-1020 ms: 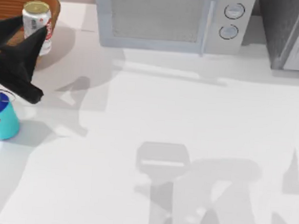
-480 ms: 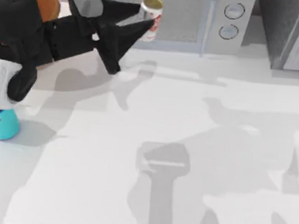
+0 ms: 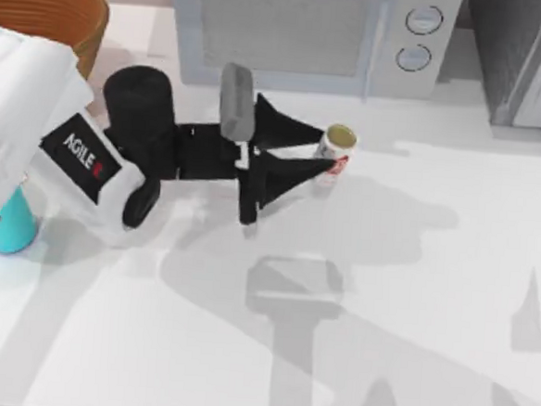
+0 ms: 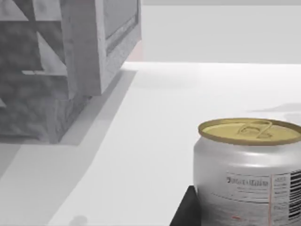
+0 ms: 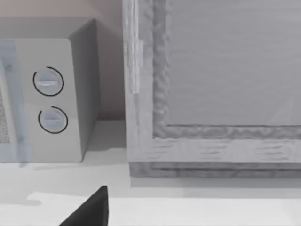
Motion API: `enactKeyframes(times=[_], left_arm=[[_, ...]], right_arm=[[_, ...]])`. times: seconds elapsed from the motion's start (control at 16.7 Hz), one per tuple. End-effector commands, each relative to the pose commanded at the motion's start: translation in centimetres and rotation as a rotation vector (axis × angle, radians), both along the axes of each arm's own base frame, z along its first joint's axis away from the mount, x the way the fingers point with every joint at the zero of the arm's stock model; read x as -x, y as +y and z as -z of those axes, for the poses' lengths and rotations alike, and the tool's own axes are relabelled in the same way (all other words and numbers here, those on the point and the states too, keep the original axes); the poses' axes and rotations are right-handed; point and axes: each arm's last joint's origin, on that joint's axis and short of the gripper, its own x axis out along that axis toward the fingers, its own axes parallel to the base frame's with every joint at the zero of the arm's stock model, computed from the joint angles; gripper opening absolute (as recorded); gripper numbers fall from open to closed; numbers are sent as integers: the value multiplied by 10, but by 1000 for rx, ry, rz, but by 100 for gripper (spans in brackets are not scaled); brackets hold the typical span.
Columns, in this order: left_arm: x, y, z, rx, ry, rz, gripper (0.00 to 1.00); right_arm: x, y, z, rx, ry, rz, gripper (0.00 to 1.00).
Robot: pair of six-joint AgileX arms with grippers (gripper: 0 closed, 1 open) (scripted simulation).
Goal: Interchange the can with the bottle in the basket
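Observation:
My left gripper [image 3: 322, 155] reaches out to the right over the table's middle, shut on the can [image 3: 335, 150], a small white can with red marks and a gold top. The left wrist view has the can [image 4: 249, 174] close up beside one black finger [image 4: 184, 214]; its base is hidden, so I cannot tell whether it rests on the table. The wicker basket [image 3: 45, 3] stands at the back left. At the left edge the teal bottle [image 3: 10, 228] stands on the table, its top hidden under my left arm. One dark fingertip [image 5: 90, 209] of my right gripper shows in the right wrist view.
A microwave [image 3: 301, 33] stands along the back edge, just behind the can. A grey cabinet [image 3: 531, 59] fills the back right corner. The right wrist view faces the microwave's knobs [image 5: 49, 99] and the cabinet [image 5: 211, 84].
My left gripper lifted the can out of the basket, swung it right past the microwave front, then brought it down and forward to the table's middle.

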Motion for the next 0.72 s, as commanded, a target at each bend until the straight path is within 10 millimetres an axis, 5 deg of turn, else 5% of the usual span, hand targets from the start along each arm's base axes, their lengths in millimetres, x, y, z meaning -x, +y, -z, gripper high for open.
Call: enactKeyframes(times=[0.24, 0.6, 0.72], left_arm=[[0, -8, 40, -5, 13, 82, 0], [0, -9, 44, -5, 15, 89, 0], [0, -9, 44, -5, 15, 89, 15]], right_arm=[[0, 0, 0, 0, 0, 0, 100], [0, 0, 0, 0, 0, 0, 100], [0, 0, 0, 0, 0, 0, 100]])
